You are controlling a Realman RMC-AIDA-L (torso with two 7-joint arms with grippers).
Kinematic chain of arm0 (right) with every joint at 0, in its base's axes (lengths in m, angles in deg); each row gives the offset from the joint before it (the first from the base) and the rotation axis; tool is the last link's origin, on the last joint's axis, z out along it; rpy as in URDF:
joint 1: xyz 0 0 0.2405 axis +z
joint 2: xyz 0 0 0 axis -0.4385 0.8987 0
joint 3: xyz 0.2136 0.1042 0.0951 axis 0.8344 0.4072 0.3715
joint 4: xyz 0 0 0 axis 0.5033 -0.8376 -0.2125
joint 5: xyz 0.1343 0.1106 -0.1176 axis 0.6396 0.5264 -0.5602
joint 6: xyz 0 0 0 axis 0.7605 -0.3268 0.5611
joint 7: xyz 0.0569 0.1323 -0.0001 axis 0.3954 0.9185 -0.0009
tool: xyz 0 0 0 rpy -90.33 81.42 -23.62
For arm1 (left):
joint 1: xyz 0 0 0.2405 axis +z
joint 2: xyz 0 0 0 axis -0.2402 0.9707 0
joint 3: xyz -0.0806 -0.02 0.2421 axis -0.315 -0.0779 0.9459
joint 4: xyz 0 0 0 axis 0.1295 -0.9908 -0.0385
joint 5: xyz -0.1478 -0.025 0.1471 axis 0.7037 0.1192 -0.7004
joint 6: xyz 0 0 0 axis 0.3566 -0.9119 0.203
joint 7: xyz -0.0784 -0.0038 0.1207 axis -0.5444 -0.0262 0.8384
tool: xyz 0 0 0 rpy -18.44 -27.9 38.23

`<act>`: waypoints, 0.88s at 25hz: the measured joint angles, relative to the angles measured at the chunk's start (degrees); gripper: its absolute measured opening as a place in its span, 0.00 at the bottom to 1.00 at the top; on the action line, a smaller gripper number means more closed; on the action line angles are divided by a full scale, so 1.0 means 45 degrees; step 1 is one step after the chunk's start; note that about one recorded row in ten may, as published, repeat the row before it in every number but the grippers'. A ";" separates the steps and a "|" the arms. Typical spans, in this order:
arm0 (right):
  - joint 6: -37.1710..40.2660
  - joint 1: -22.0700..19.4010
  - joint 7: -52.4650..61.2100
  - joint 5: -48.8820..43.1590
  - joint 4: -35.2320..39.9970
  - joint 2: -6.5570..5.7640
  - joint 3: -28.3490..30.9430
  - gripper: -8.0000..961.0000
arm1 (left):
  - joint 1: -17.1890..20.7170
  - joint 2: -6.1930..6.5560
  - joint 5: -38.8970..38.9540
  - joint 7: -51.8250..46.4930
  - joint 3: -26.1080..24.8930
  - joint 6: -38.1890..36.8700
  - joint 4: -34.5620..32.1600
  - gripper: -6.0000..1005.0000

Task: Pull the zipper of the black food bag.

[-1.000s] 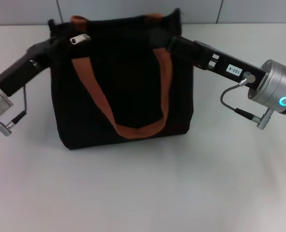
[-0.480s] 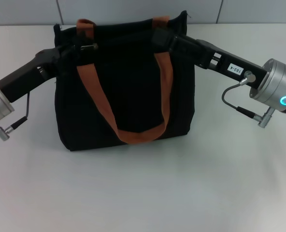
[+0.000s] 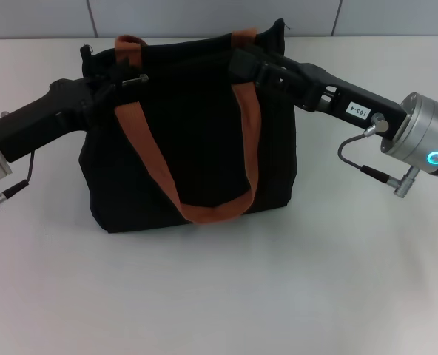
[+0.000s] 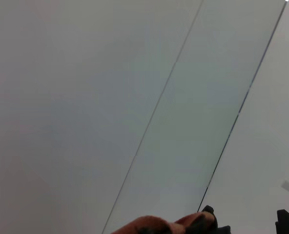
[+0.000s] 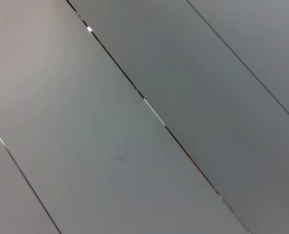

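Note:
The black food bag [image 3: 197,140] stands upright mid-table in the head view, with orange-brown handles [image 3: 204,211] hanging down its front. My left gripper [image 3: 130,81] reaches in from the left to the bag's top left edge. It is shut on the small silver zipper [image 3: 142,77], of which only a glint shows. My right gripper [image 3: 241,63] reaches in from the right and rests against the bag's top edge by the right handle. A bit of orange-brown handle [image 4: 159,225] shows in the left wrist view.
The bag stands on a pale grey table [image 3: 219,296]. A grey panelled wall [image 3: 204,15] rises behind the bag. Both wrist views show mostly wall panels [image 5: 134,122].
The left gripper has moved slightly towards the front, and the zipper has gone with it. The right gripper has stayed at the top edge. The bag's top has been tugged slightly.

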 joint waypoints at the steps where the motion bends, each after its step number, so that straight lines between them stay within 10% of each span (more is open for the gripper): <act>1: 0.0023 0.0000 -0.0006 -0.0004 0.0000 0.0000 -0.0007 0.78 | 0.0021 -0.0027 0.0020 0.0158 -0.0002 -0.0050 -0.0029 0.06; 22: -0.0426 0.0449 -0.0101 -0.0041 -0.0004 0.0001 -0.0998 0.78 | -0.0659 -0.0154 0.0131 0.0133 0.0088 -0.0448 0.0020 0.07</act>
